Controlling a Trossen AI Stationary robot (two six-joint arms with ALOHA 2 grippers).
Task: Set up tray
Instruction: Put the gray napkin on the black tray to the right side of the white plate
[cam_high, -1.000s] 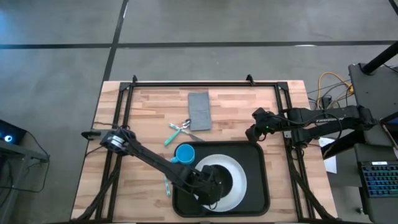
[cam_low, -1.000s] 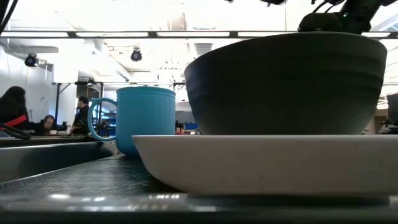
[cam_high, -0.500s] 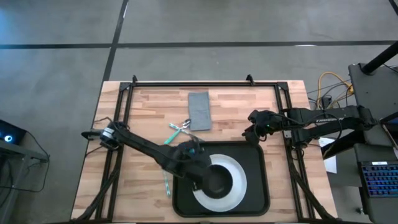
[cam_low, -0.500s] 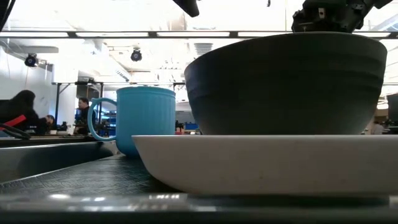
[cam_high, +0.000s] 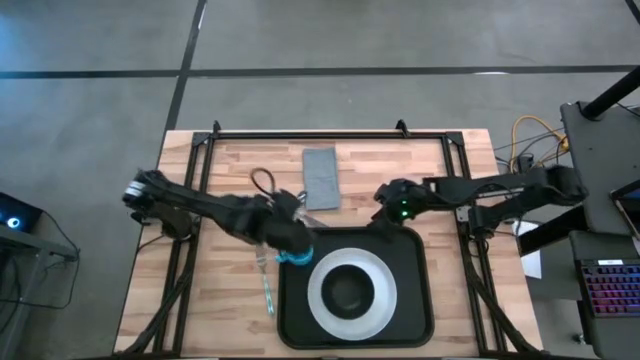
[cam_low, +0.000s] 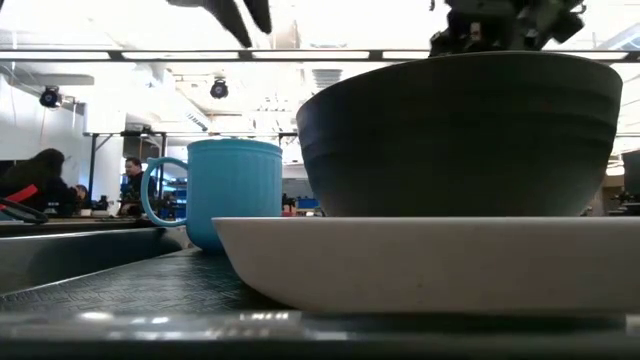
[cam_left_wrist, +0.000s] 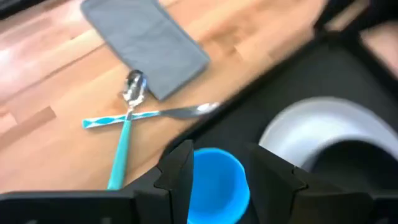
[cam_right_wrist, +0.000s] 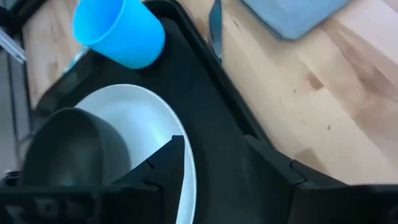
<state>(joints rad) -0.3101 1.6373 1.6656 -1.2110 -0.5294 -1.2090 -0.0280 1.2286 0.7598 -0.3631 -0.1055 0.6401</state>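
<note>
Tray half set; cutlery and napkin still out on the wood.

High view: I see the black, round-cornered tray (cam_high: 415, 300) at the table's near edge, carrying the white plate (cam_high: 320, 300), dark bowl (cam_high: 350, 292) and blue cup (cam_high: 296, 257). Left gripper (cam_high: 290, 232) hovers beside the tray's far-left corner; right gripper (cam_high: 392, 205) just beyond its far rim.
Low view: bowl looks matte and ribbed, plate smooth.
Left wrist: fingers (cam_left_wrist: 180, 168) partly open, empty; shiny crossed utensils (cam_left_wrist: 134, 112) and soft grey napkin (cam_left_wrist: 146, 43) beyond. I judge cutlery comes next.
Right wrist: fingers (cam_right_wrist: 165, 158) spread, empty.

Matt black tray (cam_high: 415, 300), wood-plank table (cam_high: 240, 170), grey cloth napkin (cam_high: 320, 178)
</note>
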